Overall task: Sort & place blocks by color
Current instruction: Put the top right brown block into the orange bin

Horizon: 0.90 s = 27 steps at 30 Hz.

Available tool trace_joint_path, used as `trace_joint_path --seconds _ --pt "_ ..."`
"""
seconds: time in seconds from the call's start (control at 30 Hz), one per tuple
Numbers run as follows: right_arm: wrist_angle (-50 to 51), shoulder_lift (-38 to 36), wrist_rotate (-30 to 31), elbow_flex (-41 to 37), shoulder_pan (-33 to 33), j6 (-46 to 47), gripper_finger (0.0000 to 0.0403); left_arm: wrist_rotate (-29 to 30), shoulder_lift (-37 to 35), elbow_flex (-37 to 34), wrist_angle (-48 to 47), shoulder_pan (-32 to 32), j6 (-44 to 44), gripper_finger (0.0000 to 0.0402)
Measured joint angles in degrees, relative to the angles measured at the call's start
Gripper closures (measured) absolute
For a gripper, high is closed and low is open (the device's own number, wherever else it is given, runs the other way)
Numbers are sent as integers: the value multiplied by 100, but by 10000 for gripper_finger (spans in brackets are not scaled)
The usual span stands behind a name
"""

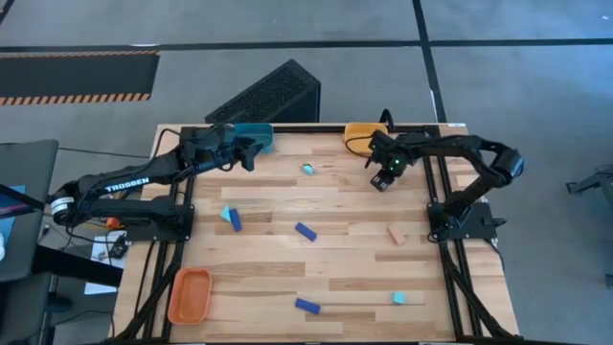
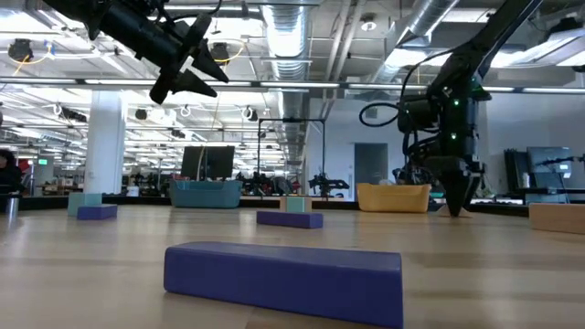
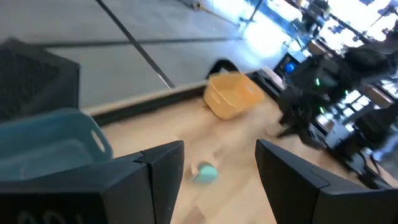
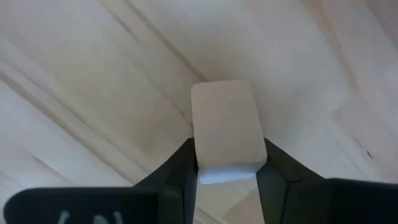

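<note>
Here the right hand (image 4: 227,171) points down at the wooden counter (image 1: 335,278) near the yellow plastic tray (image 1: 362,135), its two fingers closed on a pale tan wooden block (image 4: 225,127). The left hand (image 3: 214,171) hovers beside the teal plastic tray (image 3: 53,140), fingers about half open and empty, above a light cyan chunk (image 3: 205,172). Dark blue bars (image 1: 306,231) lie scattered across the counter.

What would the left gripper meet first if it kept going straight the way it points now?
Probably the small cyan block, which lies between and beyond the open left gripper on the table; the yellow tray sits farther along. Depth is hard to judge.
</note>
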State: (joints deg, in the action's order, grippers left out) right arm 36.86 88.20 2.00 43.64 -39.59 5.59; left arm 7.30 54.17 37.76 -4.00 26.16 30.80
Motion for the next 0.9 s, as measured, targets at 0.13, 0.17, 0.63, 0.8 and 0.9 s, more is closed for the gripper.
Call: trace_joint_path --seconds 0.13,0.17,0.63,0.8,0.9 --pt "11 -352 -79 2 320 539 279 -220 0 0 -174 -226 50 213" --pt "-6 -453 -78 0 460 724 277 -237 2 0 -221 -292 55 213" --pt "-1397 -845 761 233 3494 3847 271 509 49 0 126 -1100 -36 213" --pt "-788 -549 1732 941 4672 4607 269 226 324 0 560 -1389 -34 213" --pt "-397 -345 2165 1422 5213 4829 268 195 677 0 829 -1671 167 213"
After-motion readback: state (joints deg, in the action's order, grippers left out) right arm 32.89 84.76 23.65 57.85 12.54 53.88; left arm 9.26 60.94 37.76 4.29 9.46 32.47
